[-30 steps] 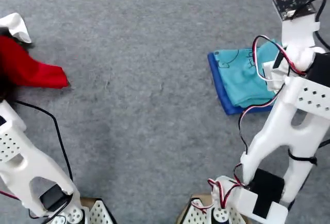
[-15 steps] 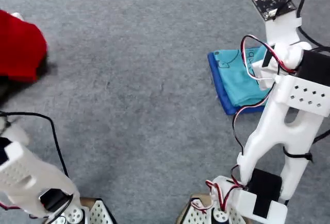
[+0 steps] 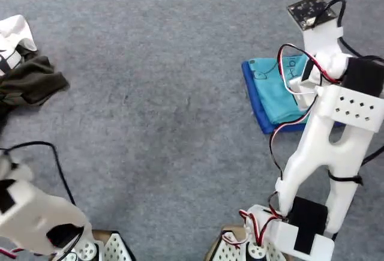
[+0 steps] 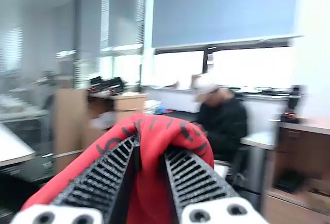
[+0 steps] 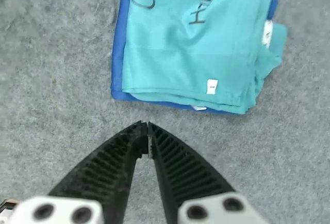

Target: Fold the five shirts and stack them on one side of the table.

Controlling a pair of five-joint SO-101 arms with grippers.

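While your left gripper (image 4: 151,147) points out across the room rather than down at the table, its black ribbed fingers are clamped on the crumpled red fabric shirt (image 4: 175,131). The cloth drapes over both fingers and hangs down between them.

Your right gripper (image 5: 148,126) has its jaws pressed together at the tips with nothing between them. It hangs over the grey felt-like table cover (image 3: 168,123), just on the near side of the stack.

That stack sits on the right side of the table, toward the far edge. It is a folded teal shirt with dark line print (image 3: 277,93) lying flat on a folded blue shirt (image 3: 252,96). The blue one shows as a border along the stack's left and near edges. In the high view, the white right arm (image 3: 336,111) reaches over the right part of the stack and covers it.

At the far left edge of the table you have a crumpled dark olive shirt (image 3: 33,81). A bunched white shirt (image 3: 15,30) touches it on the far side. Both are unfolded.

The white left arm (image 3: 36,219) sits at the near left corner.
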